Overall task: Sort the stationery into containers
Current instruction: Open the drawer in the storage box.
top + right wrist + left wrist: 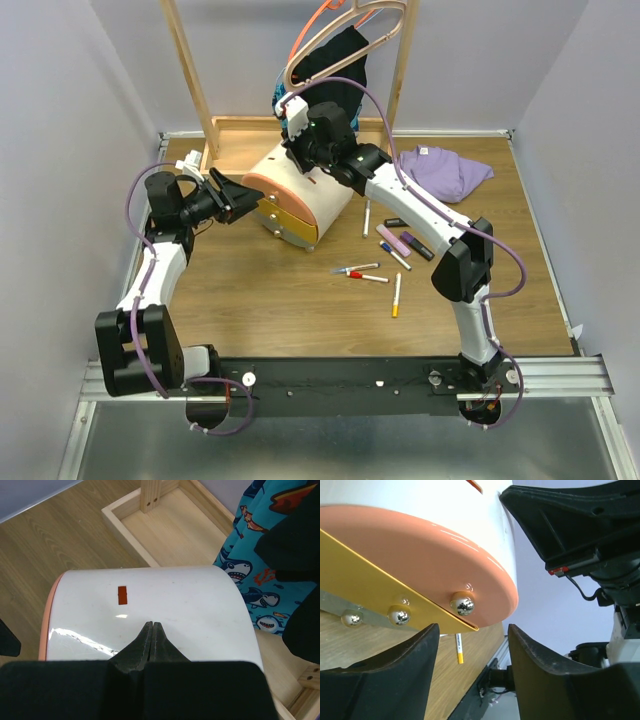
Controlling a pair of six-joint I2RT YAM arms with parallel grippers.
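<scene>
The cream drum-like chest [310,195] stands upright on the table, its orange drawer [266,189] and yellow drawer [291,229] facing left. My left gripper [248,197] is at the drawer fronts and open. In the left wrist view its fingers [395,680] sit just below the orange drawer's chrome knob [463,605], with nothing between them. My right gripper [152,626] is shut and empty, its tips resting on the chest's white top [190,605]. Several pens lie to the right, among them an orange-tipped pen [396,295], a red-capped pen [368,277] and a black marker [417,245].
A purple cloth [445,168] lies at the back right. The wooden rack base [235,140] stands behind the chest, with its posts, hangers and a blue shark-print cloth [255,580] close to my right arm. Grey walls close in on both sides.
</scene>
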